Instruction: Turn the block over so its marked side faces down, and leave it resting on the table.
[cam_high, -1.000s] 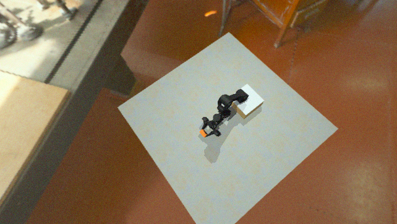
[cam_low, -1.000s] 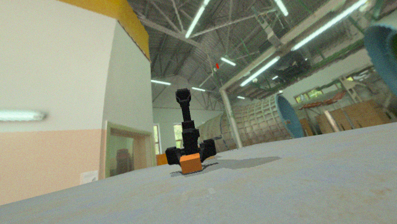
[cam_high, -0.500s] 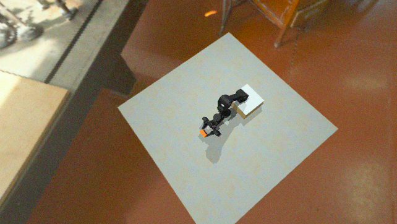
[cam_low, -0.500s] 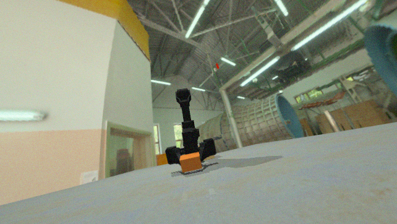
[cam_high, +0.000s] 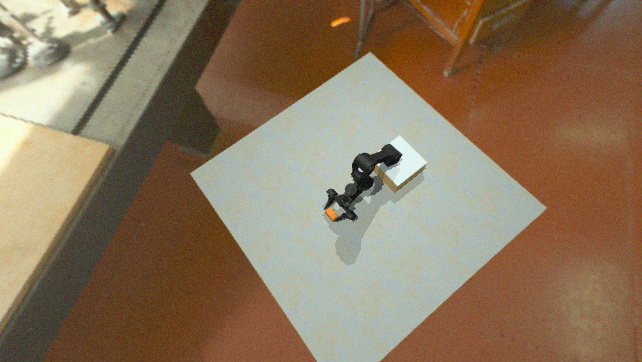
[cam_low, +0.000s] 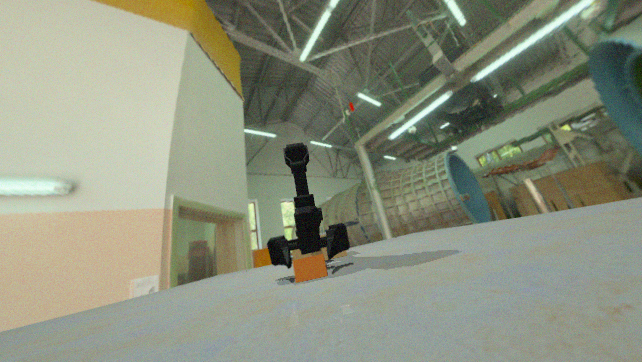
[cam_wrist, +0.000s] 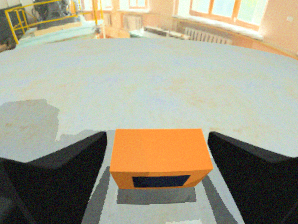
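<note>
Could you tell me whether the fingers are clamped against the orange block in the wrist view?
No: the block sits between the fingers with a visible strip of table on each side, so the gripper is open.
</note>
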